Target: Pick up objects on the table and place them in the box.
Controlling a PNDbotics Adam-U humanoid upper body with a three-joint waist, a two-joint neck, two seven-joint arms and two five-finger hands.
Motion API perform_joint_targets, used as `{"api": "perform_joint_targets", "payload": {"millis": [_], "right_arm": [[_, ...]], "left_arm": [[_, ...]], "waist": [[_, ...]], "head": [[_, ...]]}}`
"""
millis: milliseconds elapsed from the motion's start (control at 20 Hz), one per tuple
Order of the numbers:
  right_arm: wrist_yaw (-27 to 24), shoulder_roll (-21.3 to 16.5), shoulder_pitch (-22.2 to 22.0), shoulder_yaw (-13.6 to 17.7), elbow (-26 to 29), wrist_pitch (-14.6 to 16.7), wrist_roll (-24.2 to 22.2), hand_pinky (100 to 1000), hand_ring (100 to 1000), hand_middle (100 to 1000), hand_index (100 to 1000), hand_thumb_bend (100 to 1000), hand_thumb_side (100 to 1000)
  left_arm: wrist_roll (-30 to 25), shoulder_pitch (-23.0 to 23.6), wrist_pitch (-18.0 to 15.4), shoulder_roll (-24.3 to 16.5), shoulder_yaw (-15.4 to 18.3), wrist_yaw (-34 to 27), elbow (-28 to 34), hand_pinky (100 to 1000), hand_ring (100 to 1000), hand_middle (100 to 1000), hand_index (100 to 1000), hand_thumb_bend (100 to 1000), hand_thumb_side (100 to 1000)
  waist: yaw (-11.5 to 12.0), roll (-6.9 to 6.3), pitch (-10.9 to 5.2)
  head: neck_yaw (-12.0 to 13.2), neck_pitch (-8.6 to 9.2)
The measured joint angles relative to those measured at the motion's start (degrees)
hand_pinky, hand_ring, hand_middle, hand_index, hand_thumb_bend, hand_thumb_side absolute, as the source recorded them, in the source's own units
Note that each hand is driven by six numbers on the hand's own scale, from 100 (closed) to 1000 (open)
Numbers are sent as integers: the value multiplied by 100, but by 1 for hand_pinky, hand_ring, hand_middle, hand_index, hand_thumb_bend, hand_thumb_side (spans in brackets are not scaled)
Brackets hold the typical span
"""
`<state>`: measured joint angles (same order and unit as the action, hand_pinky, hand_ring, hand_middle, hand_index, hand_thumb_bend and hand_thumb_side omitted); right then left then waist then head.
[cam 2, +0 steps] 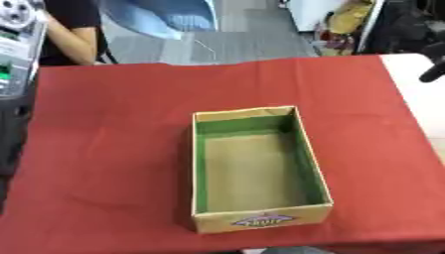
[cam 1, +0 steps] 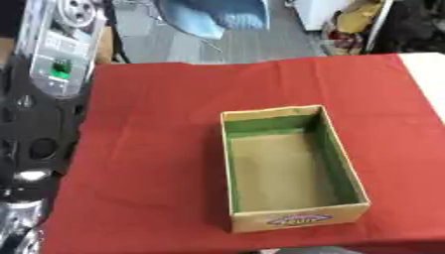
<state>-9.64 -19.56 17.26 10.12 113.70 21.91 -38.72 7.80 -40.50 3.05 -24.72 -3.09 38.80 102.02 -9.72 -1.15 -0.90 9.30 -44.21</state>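
An open cardboard box (cam 1: 295,218) with green inner walls stands on the red cloth (cam 1: 148,124), right of the middle and near the front edge. Nothing lies inside it; its brown floor is bare. I see no loose objects on the cloth. My left arm (cam 1: 52,59), black with silver joints, rises along the left edge of the left eye view, and its hand is out of the picture. A dark blurred piece of my right arm or hand (cam 2: 432,69) shows at the right edge of the right eye view, well away from the box.
The pale table top (cam 2: 430,109) shows beyond the cloth's right edge. Behind the table lie a grey floor and yellow items at the far right. My left hand holds up a blue thing at the top edge. A grey shape (cam 2: 295,250) peeks in at the bottom edge.
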Motion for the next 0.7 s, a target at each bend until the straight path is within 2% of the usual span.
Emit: {"api": "perform_joint_targets", "payload": {"millis": [400, 550, 650, 700], "right_arm": [[-188, 40, 43, 62, 0, 63, 366, 610, 792, 825, 999, 100, 757], [-181, 40, 65, 60, 0, 64, 373, 610, 791, 823, 997, 100, 756], [-179, 40, 79, 56, 0, 59, 364, 610, 791, 822, 996, 100, 754], [-178, 40, 79, 52, 0, 56, 358, 610, 791, 822, 996, 100, 754]], "left_arm": [[-1574, -103, -187, 22, -1176, 160, -453, 100, 100, 100, 100, 100, 259], [-2155, -156, -338, 9, -1641, 157, -589, 100, 100, 100, 104, 100, 295], [-2545, -167, -438, -11, -1934, 108, -661, 100, 100, 100, 133, 100, 400], [-2741, -167, -478, -34, -2061, 77, -683, 100, 100, 129, 192, 100, 344]], "waist": [[-53, -24, -3], [-71, -54, -3], [-77, -56, -3], [-79, -56, -3]], "head": [[94, 0], [108, 0], [117, 0], [126, 0]]}}
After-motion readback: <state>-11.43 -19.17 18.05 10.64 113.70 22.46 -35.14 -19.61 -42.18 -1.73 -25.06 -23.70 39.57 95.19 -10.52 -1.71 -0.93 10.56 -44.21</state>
